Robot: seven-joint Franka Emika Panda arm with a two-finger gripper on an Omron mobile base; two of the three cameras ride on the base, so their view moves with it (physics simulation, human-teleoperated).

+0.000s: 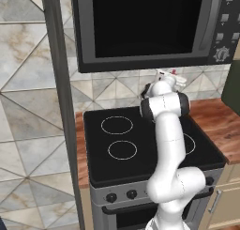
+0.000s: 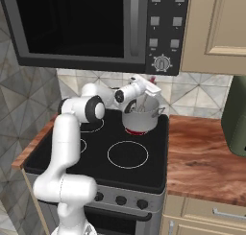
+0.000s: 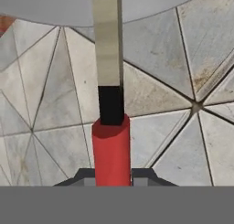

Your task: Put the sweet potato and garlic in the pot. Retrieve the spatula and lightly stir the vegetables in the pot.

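Note:
The grey metal pot stands on the back right burner of the stove. Just above its rim, my gripper is shut on the spatula, whose blade slants down into the pot. In the hand view the spatula's red handle sits between the fingertips of my gripper. Its black neck and pale blade run up to the grey pot. In the left base view the gripper shows behind my arm. The sweet potato and garlic are hidden.
A black microwave hangs low over the stove. The burner under the pot glows red. A wooden counter extends right, with a dark green appliance on it. The tiled wall is close behind.

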